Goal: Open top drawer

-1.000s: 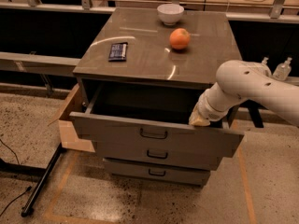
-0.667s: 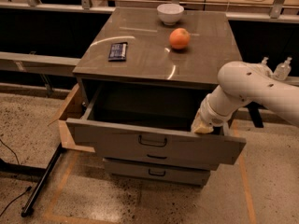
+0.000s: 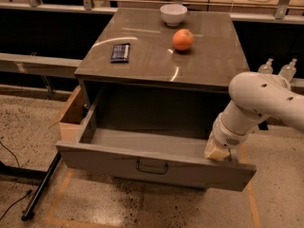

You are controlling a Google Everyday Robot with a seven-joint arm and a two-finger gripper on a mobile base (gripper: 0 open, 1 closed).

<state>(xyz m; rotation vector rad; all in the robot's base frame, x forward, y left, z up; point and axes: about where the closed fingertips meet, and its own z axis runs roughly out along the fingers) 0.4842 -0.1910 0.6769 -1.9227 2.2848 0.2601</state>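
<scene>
At the far left you have a black rod (image 3: pixel 40 189) lying aslant on the speckled floor (image 3: pixel 28 127), and above it a cardboard box (image 3: pixel 71 115) standing against the left side of the cabinet (image 3: pixel 81 87). On the worktop (image 3: pixel 213 56) a dark flat packet (image 3: pixel 120 52) lies near the left edge. Below it the drawer (image 3: pixel 104 158) stands far out of the cabinet. You can see down into its deep grey tray, and its front panel reaches towards you, with the small dark handle (image 3: pixel 152 166) at the middle of the panel. Further right on the worktop a white bowl (image 3: pixel 173 13) sits at the back, with an orange (image 3: pixel 183 39) just in front of it and slightly to the right, the two apart. Your claw (image 3: pixel 218 152) is at the drawer's right end, well to the right of the handle. It sits low against the top edge of the front panel, on the tray side. You cannot tell from here how far open it is or whether it has hold of the panel. The white arm (image 3: pixel 261 103) rises from it up and to the right, off the frame edge. Behind the arm, two clear bottles (image 3: pixel 266 66) stand side by side.
</scene>
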